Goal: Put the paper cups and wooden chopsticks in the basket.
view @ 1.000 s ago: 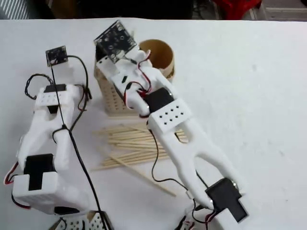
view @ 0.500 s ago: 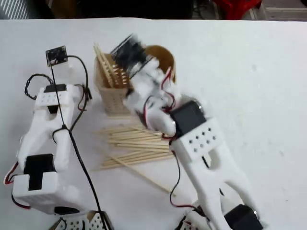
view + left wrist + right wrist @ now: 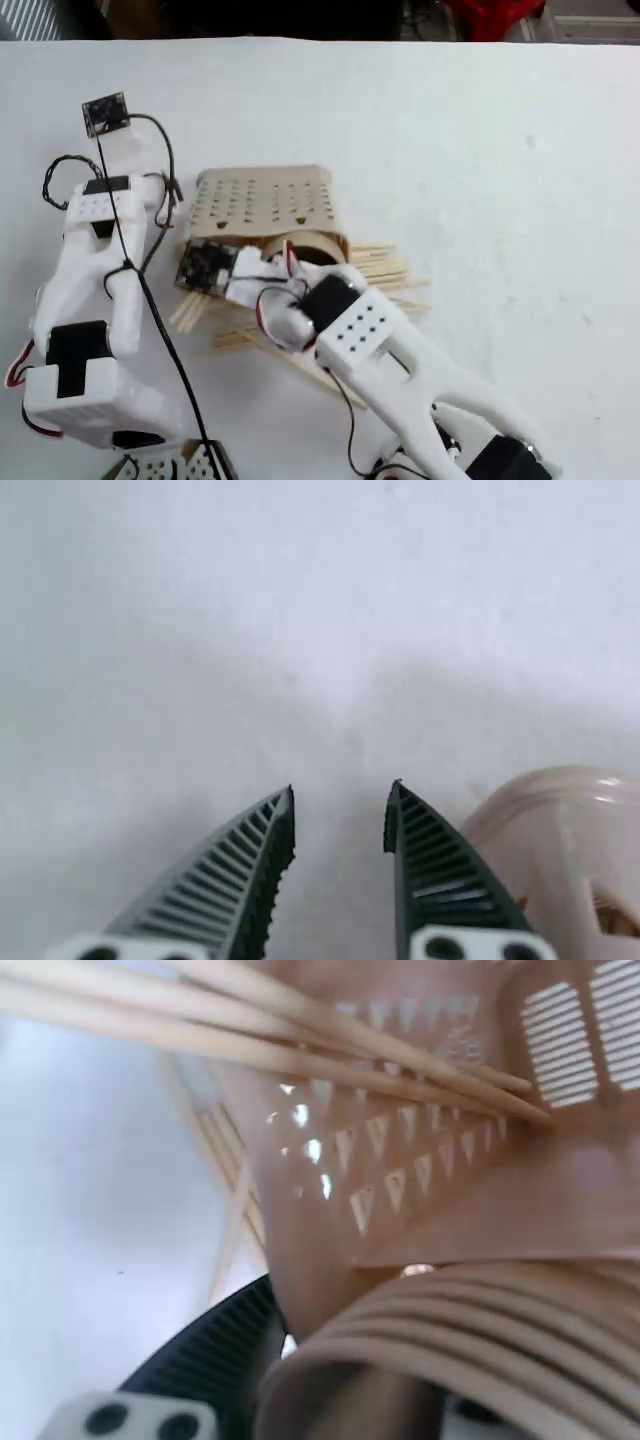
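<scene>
The perforated plastic basket (image 3: pixel 265 200) lies tipped on its side mid-table, its mouth toward the right arm. A stack of brown paper cups (image 3: pixel 305 245) lies at that mouth. My right gripper (image 3: pixel 268 258) is there, shut on the basket's wall (image 3: pixel 330 1220), one black finger (image 3: pixel 215 1355) outside it and the stacked cups (image 3: pixel 480 1350) pressed on the other side. Several wooden chopsticks (image 3: pixel 250 1010) lie inside the basket. More chopsticks (image 3: pixel 385 268) are spread on the table under the arm. My left gripper (image 3: pixel 340 795) hovers open over bare table, beside the basket's corner (image 3: pixel 560 820).
The left arm (image 3: pixel 90 260) stands along the table's left side with its cable trailing down. Loose chopstick ends (image 3: pixel 190 310) stick out between the two arms. The white table (image 3: pixel 500 150) is bare to the right and at the back.
The right arm pulled back toward the front, and the upright basket tipped over onto its side with the cups and chopsticks. The left arm shifted slightly.
</scene>
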Robot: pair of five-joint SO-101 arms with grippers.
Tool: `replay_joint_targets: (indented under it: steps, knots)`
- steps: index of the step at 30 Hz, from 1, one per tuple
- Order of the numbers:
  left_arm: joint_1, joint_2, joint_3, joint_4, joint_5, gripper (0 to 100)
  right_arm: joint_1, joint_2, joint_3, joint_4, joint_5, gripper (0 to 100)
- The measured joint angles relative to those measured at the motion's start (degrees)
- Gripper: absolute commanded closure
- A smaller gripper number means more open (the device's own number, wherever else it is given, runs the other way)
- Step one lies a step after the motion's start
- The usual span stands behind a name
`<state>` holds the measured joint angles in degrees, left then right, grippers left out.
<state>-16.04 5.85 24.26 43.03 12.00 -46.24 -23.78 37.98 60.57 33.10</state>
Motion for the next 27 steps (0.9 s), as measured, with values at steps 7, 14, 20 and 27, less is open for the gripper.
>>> replay_joint_targets:
  steps: [7, 14, 20, 27]
  knots:
    - [0.0, 0.0, 0.0, 0.0, 0.0, 83, 6.8, 1.0, -15.6, 5.1, -2.1, 78.5]
    - [0.0, 0.0, 0.0, 0.0, 0.0, 83, 7.1, 2.1, -32.5, 9.0, -2.5, 78.4]
    - [0.0, 0.0, 0.0, 0.0, 0.0, 83, 7.1, 10.0, -38.9, 9.1, -2.6, 78.3]
    - [0.0, 0.0, 0.0, 0.0, 0.0, 83, 13.1, 20.0, -48.7, 9.1, -2.6, 78.3]
